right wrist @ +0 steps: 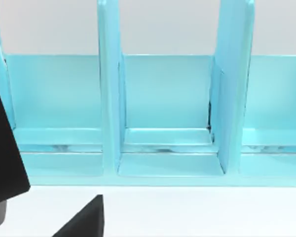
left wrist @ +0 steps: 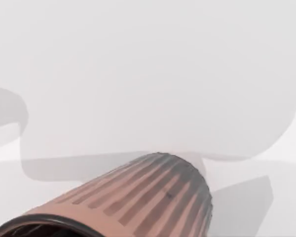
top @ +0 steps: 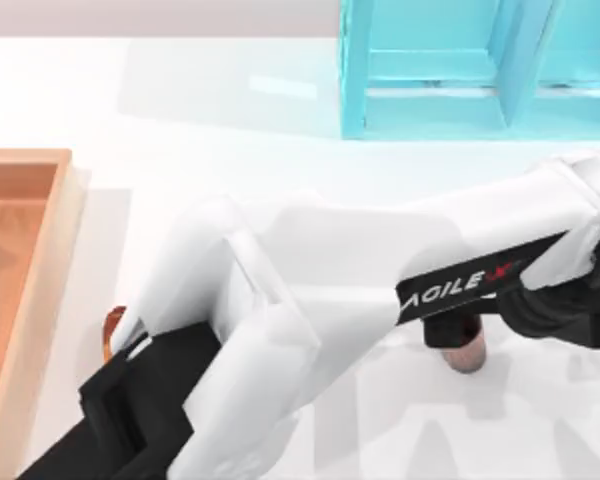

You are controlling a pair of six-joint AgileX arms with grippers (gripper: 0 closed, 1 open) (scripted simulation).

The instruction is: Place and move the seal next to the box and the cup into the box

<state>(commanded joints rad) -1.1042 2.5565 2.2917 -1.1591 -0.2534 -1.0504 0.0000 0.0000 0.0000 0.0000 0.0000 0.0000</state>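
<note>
- Nearest in the top view, the left arm [top: 210, 340] reached across the near-left of the counter [top: 230, 100], its bulk covering most of what lay under it.
- A thin orange-brown sliver [top: 113, 330] peeked out just left of that arm, close beside the box [top: 40, 260]; it was likely the seal.
- In the left wrist view the ribbed cup [left wrist: 148, 197] lay close under the camera, seemingly tilted. How the left jaws stood could not be seen.
- Near right, the left arm's gripper end hung over a small reddish-brown object [top: 460, 350], the cup, well apart from the box. The right jaws' state was also unclear; dark parts [right wrist: 5, 163] edged its wrist view.
- Judging by this, the cup step was in hand; next it would need carrying left over the box wall.
- Farthest stood the turquoise shelf [top: 460, 70], cut off by the frame.
</note>
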